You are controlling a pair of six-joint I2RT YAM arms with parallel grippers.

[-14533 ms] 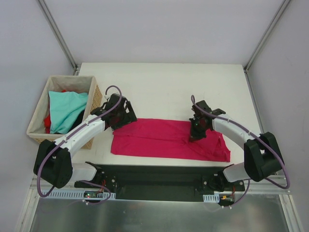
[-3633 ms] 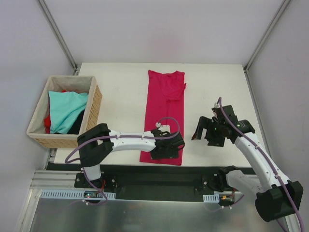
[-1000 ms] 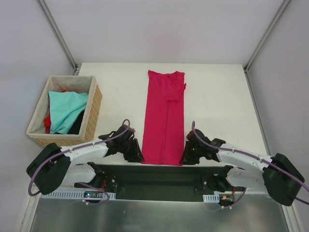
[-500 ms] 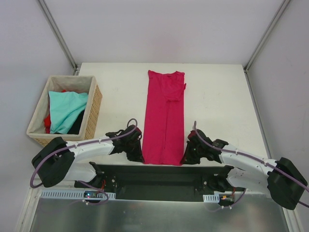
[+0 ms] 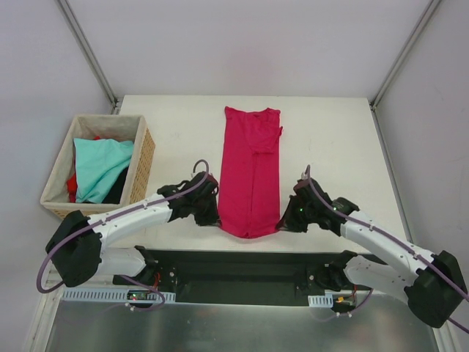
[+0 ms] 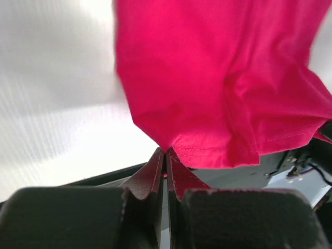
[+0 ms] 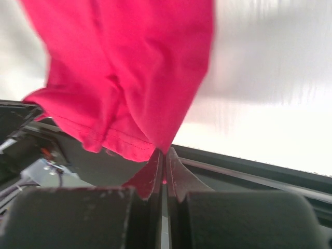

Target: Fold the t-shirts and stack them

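A crimson-magenta t-shirt (image 5: 251,165) lies as a long narrow strip down the middle of the white table, collar at the far end. Its near hem is lifted off the table. My left gripper (image 5: 212,218) is shut on the hem's left corner (image 6: 166,148), and my right gripper (image 5: 284,222) is shut on the right corner (image 7: 165,148). The hem (image 5: 249,229) sags between them. A light teal t-shirt (image 5: 99,165) lies on top in the wicker basket, with a bit of a red t-shirt (image 5: 72,185) beside it.
The wicker basket (image 5: 143,163) stands at the table's left edge, close to my left arm. The black base rail (image 5: 242,268) runs along the near edge just below the lifted hem. Bare white table (image 5: 333,143) lies on both sides of the shirt.
Both grippers closed on the near corners of the crimson t-shirt and raised them, moving away from the near edge. The hem now hangs curved between them.
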